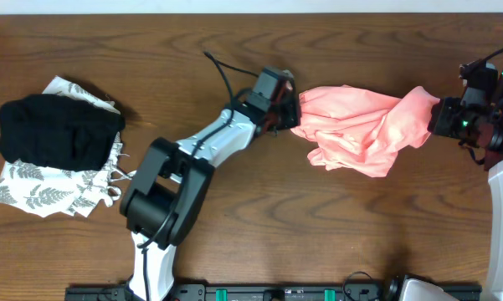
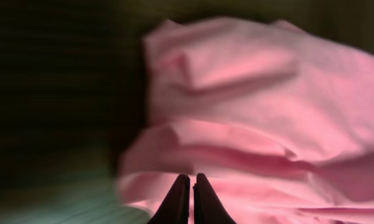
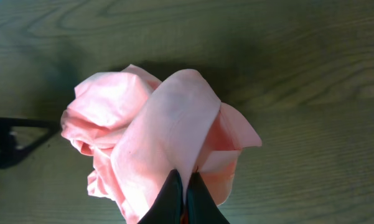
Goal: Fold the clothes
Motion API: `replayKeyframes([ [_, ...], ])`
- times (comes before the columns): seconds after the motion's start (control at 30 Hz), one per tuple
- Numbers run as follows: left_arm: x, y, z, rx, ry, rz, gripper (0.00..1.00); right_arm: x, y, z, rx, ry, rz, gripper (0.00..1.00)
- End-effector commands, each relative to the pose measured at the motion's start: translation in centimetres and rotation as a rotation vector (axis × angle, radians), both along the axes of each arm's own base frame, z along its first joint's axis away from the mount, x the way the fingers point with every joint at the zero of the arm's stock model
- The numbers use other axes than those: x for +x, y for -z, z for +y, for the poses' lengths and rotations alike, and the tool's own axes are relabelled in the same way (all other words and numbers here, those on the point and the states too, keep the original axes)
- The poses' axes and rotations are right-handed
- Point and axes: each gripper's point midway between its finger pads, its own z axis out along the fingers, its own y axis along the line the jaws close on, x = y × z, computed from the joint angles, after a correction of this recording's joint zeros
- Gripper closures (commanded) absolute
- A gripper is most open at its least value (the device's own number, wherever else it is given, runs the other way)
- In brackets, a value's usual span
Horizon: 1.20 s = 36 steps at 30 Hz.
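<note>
Surface: dark brown wood-grain table [image 1: 335, 50], seen from above, with a pale strip along its far edge.

Item 1, landmark: salmon-pink T-shirt [image 1: 360, 125], thin and soft, bunched and crumpled. It lay right of the table's centre, drawn out sideways between the two arms. No lettering was legible in its folds.

Item 2: left tool [image 1: 291, 113], at the T-shirt's left edge and touching the cloth. Its jaws were closed together, tips meeting. The wrist view was blurred, so it could not be told whether any fabric was caught between them.

Item 3: right tool [image 1: 439, 117], at the T-shirt's right end. It was clamped narrow on a fold of the pink cloth, which rose to the fingertips and draped down on either side.

Item 4: black garment [image 1: 59, 130], folded, well apart to the left of the T-shirt.

Item 5: white garment with grey leaf print [image 1: 42, 192], lying under the black one and showing below it and at its top edge.
</note>
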Motion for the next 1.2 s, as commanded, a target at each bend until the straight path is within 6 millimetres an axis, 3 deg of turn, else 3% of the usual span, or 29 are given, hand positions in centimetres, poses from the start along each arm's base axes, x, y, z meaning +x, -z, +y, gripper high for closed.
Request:
replayKeyframes([
  [0.0, 0.1, -4.1, -0.2, -0.028, 0.01, -0.04, 0.83, 0.2, -0.2, 0.4, -0.002, -0.024, -0.007, 0.99],
  [0.07, -1.4, -2.9, -0.8, -0.035, -0.026, 0.058, 0.67, 0.2, -0.2, 0.4, -0.002, -0.024, -0.007, 0.99],
  [0.17, -2.8, -1.6, -2.1, -0.027, -0.026, 0.102, 0.51, 0.2, -0.2, 0.4, -0.002, -0.024, -0.007, 0.99],
  [0.37, -3.9, 0.7, -4.7, -0.02, 0.006, 0.098, 0.4, 0.2, -0.2, 0.4, 0.0, -0.021, -0.007, 0.99],
  [0.6, -2.0, 2.9, -5.2, -0.039, -0.012, 0.055, 0.36, 0.2, -0.2, 0.5, 0.009, -0.023, -0.007, 0.99],
  [0.67, -1.1, 2.7, -5.1, -0.049, -0.013, 0.018, 0.44, 0.2, -0.3, 0.7, 0.018, -0.03, -0.01, 0.99],
  [0.8, 0.9, 1.2, -4.5, -0.053, 0.016, -0.081, 0.91, 0.1, -0.2, 0.7, 0.018, -0.03, -0.007, 0.99],
  [0.83, 1.4, 0.7, -4.1, -0.053, 0.005, -0.084, 0.94, 0.1, -0.2, 0.7, 0.018, -0.03, -0.005, 0.99],
  [1.0, 3.3, -2.8, -1.7, -0.027, 0.004, -0.143, 0.94, 0.1, -0.1, 0.6, 0.016, -0.027, -0.001, 0.99],
  [1.17, 4.5, -9.8, 2.1, 0.04, -0.024, -0.275, 0.94, -0.2, 0.1, 0.7, 0.02, -0.027, 0.013, 0.99],
])
